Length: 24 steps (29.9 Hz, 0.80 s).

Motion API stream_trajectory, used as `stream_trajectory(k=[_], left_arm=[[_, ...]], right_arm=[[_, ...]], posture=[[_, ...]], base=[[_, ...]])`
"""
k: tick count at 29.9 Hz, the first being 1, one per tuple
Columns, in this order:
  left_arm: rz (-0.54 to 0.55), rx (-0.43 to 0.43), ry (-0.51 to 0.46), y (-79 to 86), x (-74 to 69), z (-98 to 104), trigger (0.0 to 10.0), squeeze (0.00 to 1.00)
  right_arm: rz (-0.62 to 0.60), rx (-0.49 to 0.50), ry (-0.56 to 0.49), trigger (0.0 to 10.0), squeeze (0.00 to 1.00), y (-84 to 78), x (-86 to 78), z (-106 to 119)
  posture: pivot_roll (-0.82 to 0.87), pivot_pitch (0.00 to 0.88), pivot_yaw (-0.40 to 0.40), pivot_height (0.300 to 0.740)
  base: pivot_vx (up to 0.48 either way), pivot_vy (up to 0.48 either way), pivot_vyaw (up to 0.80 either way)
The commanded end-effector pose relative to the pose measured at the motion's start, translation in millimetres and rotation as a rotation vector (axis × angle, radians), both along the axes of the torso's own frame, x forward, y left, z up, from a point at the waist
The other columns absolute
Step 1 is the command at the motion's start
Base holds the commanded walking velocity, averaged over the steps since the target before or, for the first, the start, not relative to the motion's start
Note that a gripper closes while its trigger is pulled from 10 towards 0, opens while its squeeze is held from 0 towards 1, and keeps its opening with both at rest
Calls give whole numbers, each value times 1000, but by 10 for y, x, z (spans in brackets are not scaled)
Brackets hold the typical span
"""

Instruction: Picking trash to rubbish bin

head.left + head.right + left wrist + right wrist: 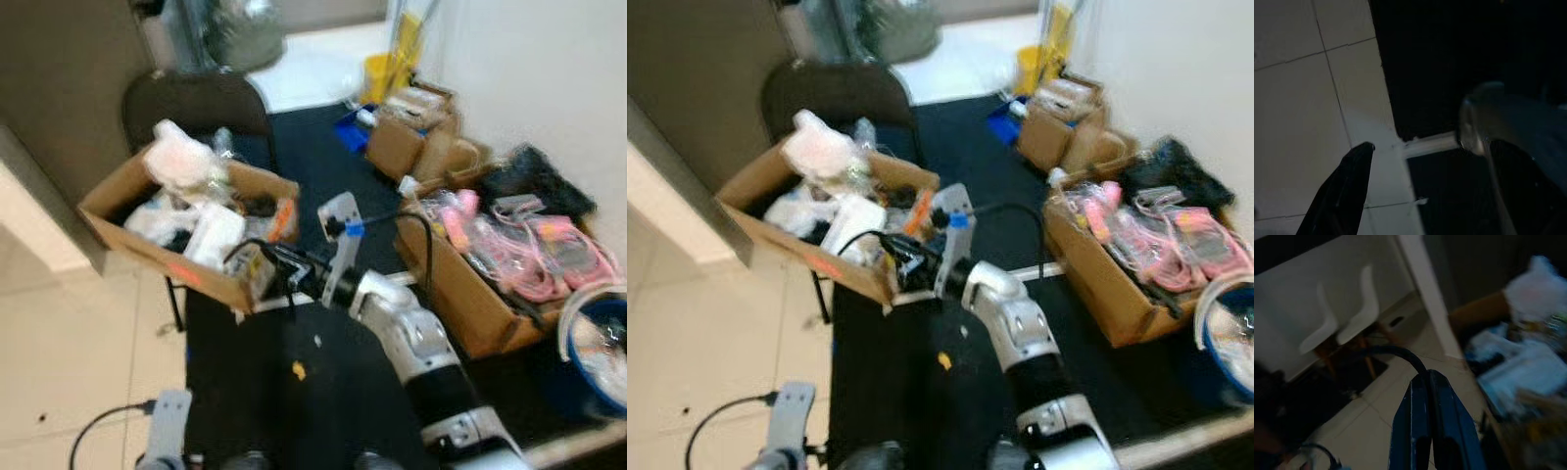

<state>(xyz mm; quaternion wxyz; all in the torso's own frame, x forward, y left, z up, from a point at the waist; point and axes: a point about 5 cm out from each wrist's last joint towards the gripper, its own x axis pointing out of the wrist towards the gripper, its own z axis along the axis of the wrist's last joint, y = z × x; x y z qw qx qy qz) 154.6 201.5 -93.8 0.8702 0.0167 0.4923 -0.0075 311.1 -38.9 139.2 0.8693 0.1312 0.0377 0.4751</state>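
Right gripper [893, 257]: extended forward to the near right corner of the trash box; in the right wrist view the two fingers [1418, 431] are seen pressed together, with a thin black cable between them.
Right arm [416, 348]: silver, stretched from the near right toward the scene's middle, with a black cable [416, 223] looped above it.
Left gripper [1425, 191]: hung low at the near left over the edge where tile meets mat; the fingers [1344, 191] are held apart, nothing between them.
Trash box [132, 245]: open cardboard, left of middle, set on a dark chair [196, 103]; filled with white bags, wrappers and paper.
Trash [299, 370]: a small yellow scrap is seen on the black mat [265, 392], near, just left of the right arm; a smaller pale bit lies just beyond it.
Box of pink items [470, 294]: on the right, by the wall.
Blue bin [598, 357]: at the near right edge, white-rimmed, partly cut off.
Further boxes [407, 132]: far right, along the wall.
Floor [69, 372]: pale tile to the left.
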Motion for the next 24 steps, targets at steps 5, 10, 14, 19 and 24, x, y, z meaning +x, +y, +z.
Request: stream_trajectory(k=[5,10,14,19,24], left_arm=[[6,16,27,-1,-60,-28,10000,0],[7,16,25,-2,-56,-26,10000,0],[6,17,26,-3,-69,-31,10000,0],[9,24,32,57,-97,-31,10000,0],[16,34,36,172,-120,-16,10000,0]], right_arm=[[28,-14,-4,10000,0,81,-39,-19],[49,-3,-17,10000,0,87,-54,6],[10,-20,-8,10000,0,65,-19,-17],[-2,-55,-18,10000,0,73,-7,-40],[-8,-55,-17,10000,0,81,-7,-38]], posture=[[74,93,34,740],[76,92,35,740],[76,92,35,740],[74,90,39,740],[74,90,39,740]], base=[[408,0,0],[408,0,479],[409,0,555],[411,0,0],[410,0,0]])
